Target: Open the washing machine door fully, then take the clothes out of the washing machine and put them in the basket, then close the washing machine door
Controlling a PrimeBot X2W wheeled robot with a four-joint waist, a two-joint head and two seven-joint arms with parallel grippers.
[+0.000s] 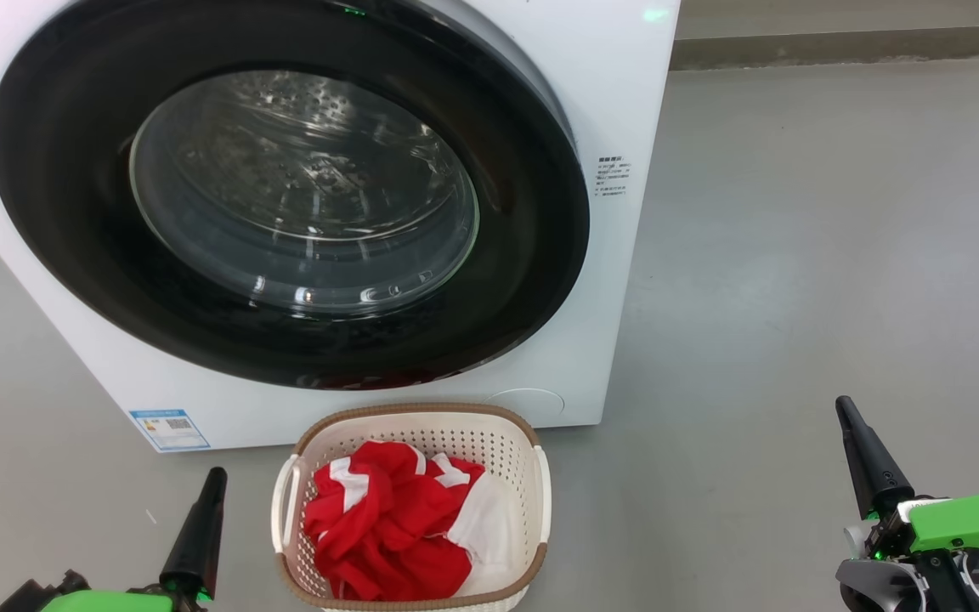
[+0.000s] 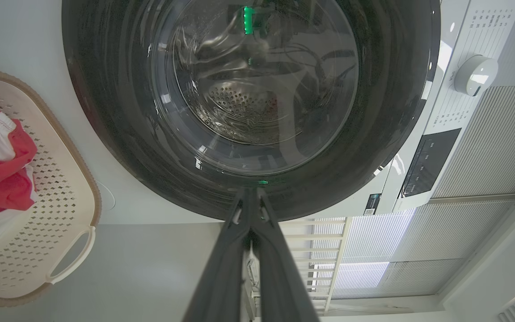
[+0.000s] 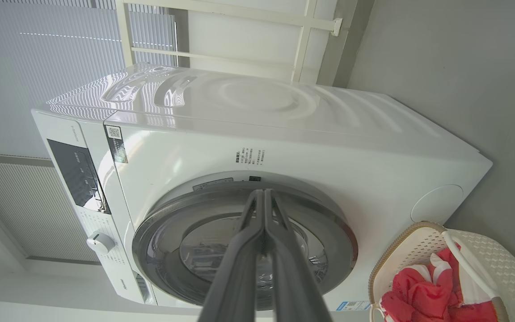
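Black and thin, my left gripper [image 1: 214, 478] stood at the bottom left, over the grey floor [image 1: 795, 255]. It pointed up. Its two fingers were pressed tight together and they held nothing. In the left wrist view its tip [image 2: 251, 193] pointed at the low edge of the door [image 2: 119, 134].

A small blue label [image 1: 168, 427] sat low on the front of the big white washing machine [image 1: 617, 102]. The round door [image 1: 56, 212] with its shiny black rim was shut flat on the machine. Through the glass [image 1: 302, 187] I could see the steel drum [image 1: 285, 119] with its little holes.

The basket [image 1: 409, 412] stood on the floor just in front of the machine, under the door and between my two grippers. The red and white clothes [image 1: 387, 518] lay in a soft heap inside the basket.

My right gripper [image 1: 845, 410] stood at the bottom right, well away from the basket. It pointed up and leaned a little to the left. Its fingers were closed tight too, with nothing in them. In the right wrist view its tip [image 3: 264, 193] lined up with the top of the door [image 3: 329, 210].
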